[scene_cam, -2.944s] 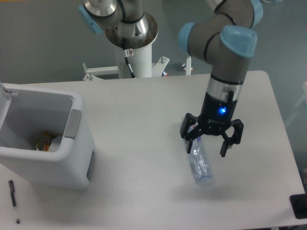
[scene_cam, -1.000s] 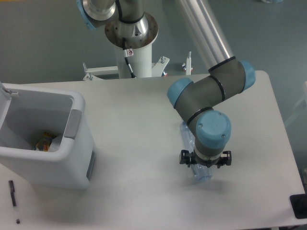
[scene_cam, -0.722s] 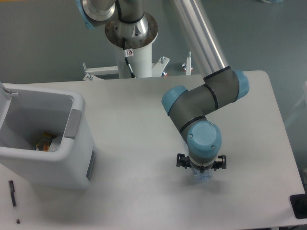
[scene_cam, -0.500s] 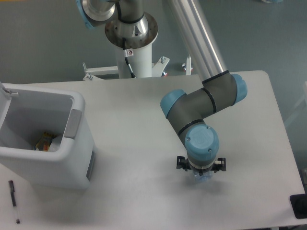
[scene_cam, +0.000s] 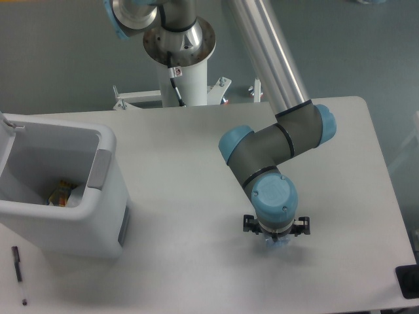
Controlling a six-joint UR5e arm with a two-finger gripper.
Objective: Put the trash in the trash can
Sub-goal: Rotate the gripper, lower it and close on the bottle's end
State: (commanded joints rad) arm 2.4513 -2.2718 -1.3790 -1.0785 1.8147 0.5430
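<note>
1. Where my wrist points straight down over the desk, only a small pale sliver of the water bottle peeks out at the near edge of my arm; the rest of it lies hidden beneath me, on the right half of the desk and well apart from the trash can.
2. My hand sits directly over that bottle, with just the dark tips of its frame showing on either side of my blue wrist cap; I cannot tell from this angle whether my fingers are clenched on the bottle or released.
3. My arm folds back from the hand through a grey elbow with blue caps, then climbs as a silver tube toward the top of the view.
4. The trash can, white and boxy with grey panels on its right side, stands at the left edge of the desk with its mouth facing up.
5. Inside it, at the bottom, lies the wrapper, a crumpled piece showing pale plastic and some orange-yellow print.
6. A thin black pen lies on the desk just in front of the trash can, near the front left corner.
7. Behind the desk stands a white pedestal carrying my base.
</note>
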